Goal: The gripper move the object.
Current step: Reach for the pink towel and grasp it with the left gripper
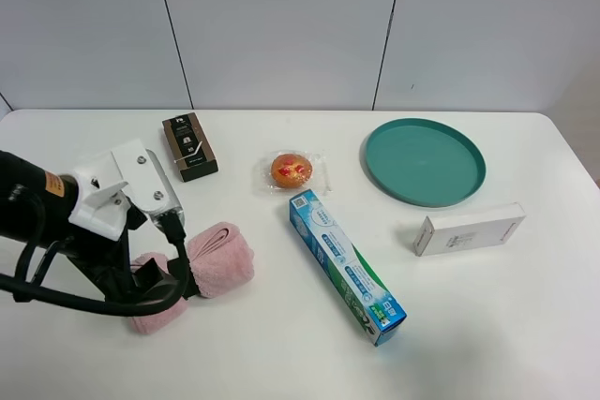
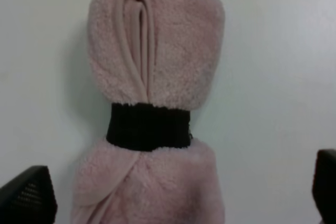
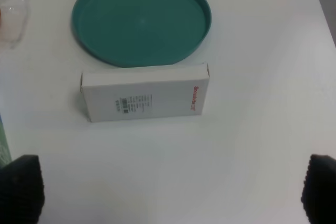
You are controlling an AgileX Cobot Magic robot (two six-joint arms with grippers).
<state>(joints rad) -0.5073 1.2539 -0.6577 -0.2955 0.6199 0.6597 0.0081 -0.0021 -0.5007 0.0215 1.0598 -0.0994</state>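
Observation:
The pink rolled towel [image 1: 223, 259] with a black band lies on the white table at the front left. My left gripper [image 1: 172, 274], a white boxy piece on the black arm, hangs right over its middle and hides part of the band in the high view. In the left wrist view the towel [image 2: 155, 51] and its black band [image 2: 148, 127] fill the middle of the frame. The left gripper [image 2: 176, 190] is open, its black fingertips [image 2: 26, 195] wide apart on either side of the towel and not touching it. My right gripper [image 3: 170, 190] is open and empty above the table; it is out of the high view.
An orange wrapped pastry [image 1: 292, 170] lies mid-table, with a dark box [image 1: 189, 145] to its left. A blue-green toothpaste box [image 1: 345, 266] lies diagonally right of the towel. A teal plate [image 1: 424, 161] and a white box [image 1: 469, 229] are on the right; both show in the right wrist view [image 3: 142, 17].

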